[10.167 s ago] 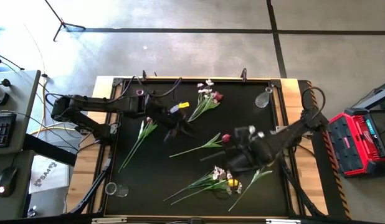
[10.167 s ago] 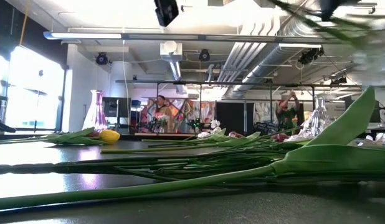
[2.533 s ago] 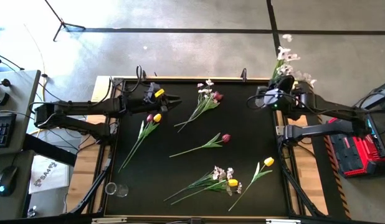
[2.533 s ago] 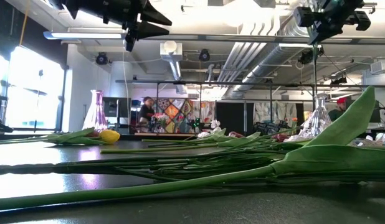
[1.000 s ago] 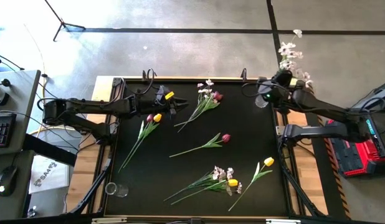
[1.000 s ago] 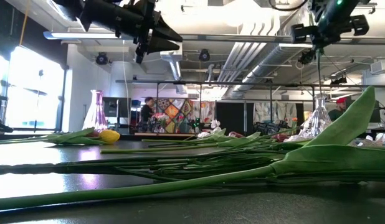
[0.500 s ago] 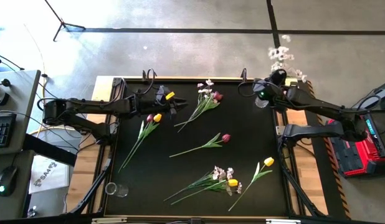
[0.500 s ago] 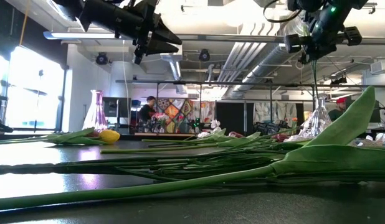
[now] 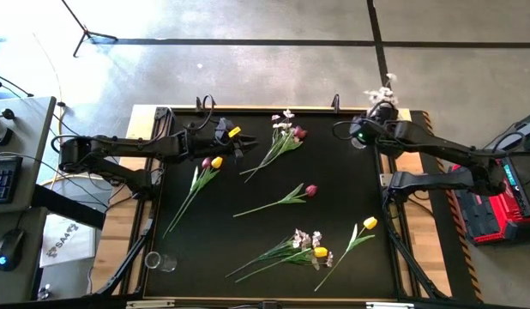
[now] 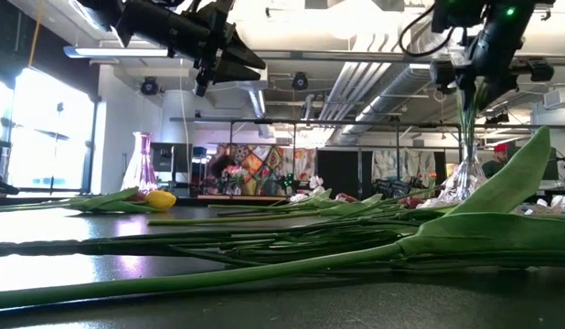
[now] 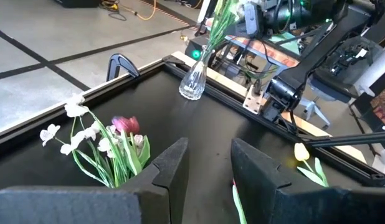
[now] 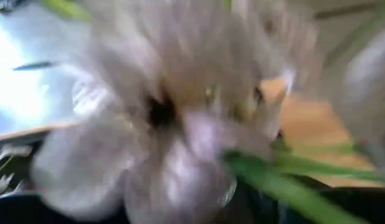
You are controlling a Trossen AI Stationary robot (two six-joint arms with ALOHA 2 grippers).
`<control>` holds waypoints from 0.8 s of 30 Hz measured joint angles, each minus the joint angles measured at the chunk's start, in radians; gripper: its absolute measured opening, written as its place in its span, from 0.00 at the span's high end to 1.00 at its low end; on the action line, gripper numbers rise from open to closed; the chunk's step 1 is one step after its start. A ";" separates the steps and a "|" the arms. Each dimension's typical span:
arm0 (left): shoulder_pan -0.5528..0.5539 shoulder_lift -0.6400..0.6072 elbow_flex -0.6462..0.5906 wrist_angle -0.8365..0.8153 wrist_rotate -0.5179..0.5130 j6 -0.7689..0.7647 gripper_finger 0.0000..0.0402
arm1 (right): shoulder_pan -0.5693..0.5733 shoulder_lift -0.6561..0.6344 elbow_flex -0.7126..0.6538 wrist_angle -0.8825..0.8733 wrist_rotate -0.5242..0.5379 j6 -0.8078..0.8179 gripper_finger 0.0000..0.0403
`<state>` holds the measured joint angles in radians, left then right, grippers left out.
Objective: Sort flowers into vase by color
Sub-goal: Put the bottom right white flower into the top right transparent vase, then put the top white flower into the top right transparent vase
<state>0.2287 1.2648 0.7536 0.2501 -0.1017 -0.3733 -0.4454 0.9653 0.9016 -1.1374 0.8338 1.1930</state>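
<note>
Green stems are lying loose across the desk (image 9: 351,180). Farther back, the left jaws are hovering released, empty. At the far right corner the white spray (image 9: 383,88) is standing in the glass vase (image 10: 463,178) under the right jaws, grip unclear. Snagging blossoms while rising could be tipping it.

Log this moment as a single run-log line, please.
right gripper: above clear vase, white spray stem in vase | left gripper: empty, waiting over mat | flowers on mat: unsorted
</note>
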 joint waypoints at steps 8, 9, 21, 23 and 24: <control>0.004 0.000 0.000 -0.073 0.020 -0.037 0.74 | 0.000 -0.088 0.000 -0.005 -0.253 0.038 0.72; 0.006 0.000 0.000 -0.087 0.026 -0.041 0.74 | 0.000 -0.104 0.000 -0.008 -0.274 0.041 0.72; 0.009 0.000 0.000 -0.206 0.012 0.066 0.74 | 0.000 -0.279 0.129 -0.081 -0.424 0.000 0.72; 0.012 0.000 0.000 -0.215 0.011 0.069 0.74 | 0.000 -0.286 0.182 -0.083 -0.421 -0.032 0.72; 0.014 0.000 0.000 -0.221 0.010 0.068 0.74 | 0.000 -0.287 0.206 -0.080 -0.420 -0.054 0.72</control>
<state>0.2426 1.2644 0.7536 0.0295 -0.0915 -0.3049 -0.4454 0.6785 1.1074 -1.2169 0.4143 1.1392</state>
